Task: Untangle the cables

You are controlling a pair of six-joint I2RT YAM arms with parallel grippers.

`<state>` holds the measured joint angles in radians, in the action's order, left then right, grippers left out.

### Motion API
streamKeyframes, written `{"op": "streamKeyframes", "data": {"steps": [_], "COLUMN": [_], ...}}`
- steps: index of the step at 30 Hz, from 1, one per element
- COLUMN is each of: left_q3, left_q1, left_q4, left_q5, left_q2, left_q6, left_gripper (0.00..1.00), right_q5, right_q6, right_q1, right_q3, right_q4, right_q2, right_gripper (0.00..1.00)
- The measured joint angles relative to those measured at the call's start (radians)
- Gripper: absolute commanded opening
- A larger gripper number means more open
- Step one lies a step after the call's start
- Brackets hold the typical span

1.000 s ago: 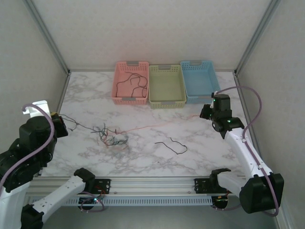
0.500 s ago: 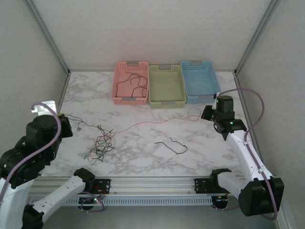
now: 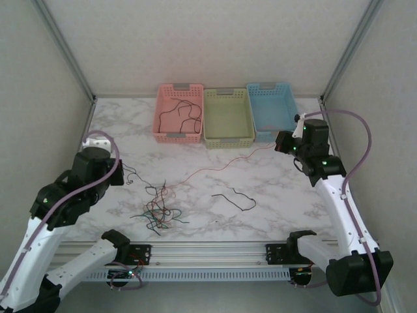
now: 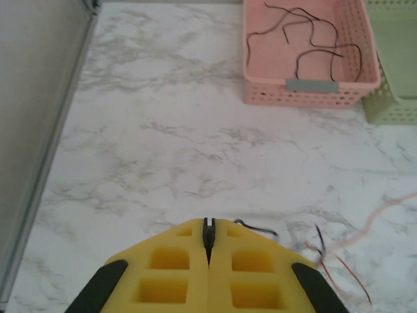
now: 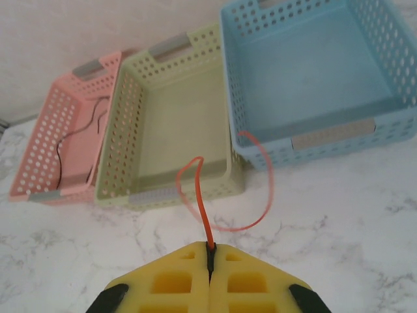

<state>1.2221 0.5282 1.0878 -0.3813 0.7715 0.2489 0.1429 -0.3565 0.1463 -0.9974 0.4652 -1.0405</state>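
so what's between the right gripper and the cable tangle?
One red cable, held in the right gripper, runs over bare tabletop to the tangle; top view.

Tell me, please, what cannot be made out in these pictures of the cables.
- Top view: which strands cross in the tangle; too thin.
- Left wrist view: whether the left claw grips the dark cable; the claw itself hides the contact.
- Right wrist view: where the red cable leads past the right claw; the claw hides it.
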Motion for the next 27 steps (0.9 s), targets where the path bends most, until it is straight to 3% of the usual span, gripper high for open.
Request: {"op": "streamKeyframes", "data": {"steps": [1, 3, 5, 6, 13, 19, 23, 27], "left_q3": [-0.01, -0.027, -0.042, -0.048, -0.053, -0.052, -0.04, -0.016], "left_q1": [0.0, 0.0, 0.0, 0.0, 0.0, 0.0, 0.0, 0.0], "left_q4": [-0.011, -0.03, -0.051, -0.061, -0.1, -0.104, -0.1, -0.1], "left_q5": [0.013, 0.039, 0.06, 0.066, 0.094, 0.111, 0.119, 0.123], "left_q2": [0.007, 0.02, 0.031, 0.037, 0.068, 0.068, 0.066, 0.061], "left_q6": [0.004, 0.01, 0.013, 0.014, 0.013, 0.01, 0.008, 0.005], "left_gripper": [0.0, 0.0, 0.0, 0.0, 0.0, 0.0, 0.0, 0.0], "right_q5": [0.0, 0.0, 0.001, 0.002, 0.031, 0.082, 0.18, 0.303], "right_q6": [0.0, -0.001, -0.007, -0.007, -0.014, 0.027, 0.102, 0.187], "right_q1": [0.0, 0.0, 0.0, 0.0, 0.055, 0.308, 0.476, 0.573], "right_q3": [0.015, 0.054, 0.089, 0.105, 0.123, 0.053, 0.005, -0.044], "right_q4": [0.005, 0.025, 0.045, 0.054, 0.096, 0.044, -0.051, -0.101], "right_q2": [0.0, -0.007, -0.025, -0.035, -0.056, -0.155, -0.322, -0.489], "right_gripper": [0.05, 0.31, 0.48, 0.51, 0.54, 0.53, 0.54, 0.55]}}
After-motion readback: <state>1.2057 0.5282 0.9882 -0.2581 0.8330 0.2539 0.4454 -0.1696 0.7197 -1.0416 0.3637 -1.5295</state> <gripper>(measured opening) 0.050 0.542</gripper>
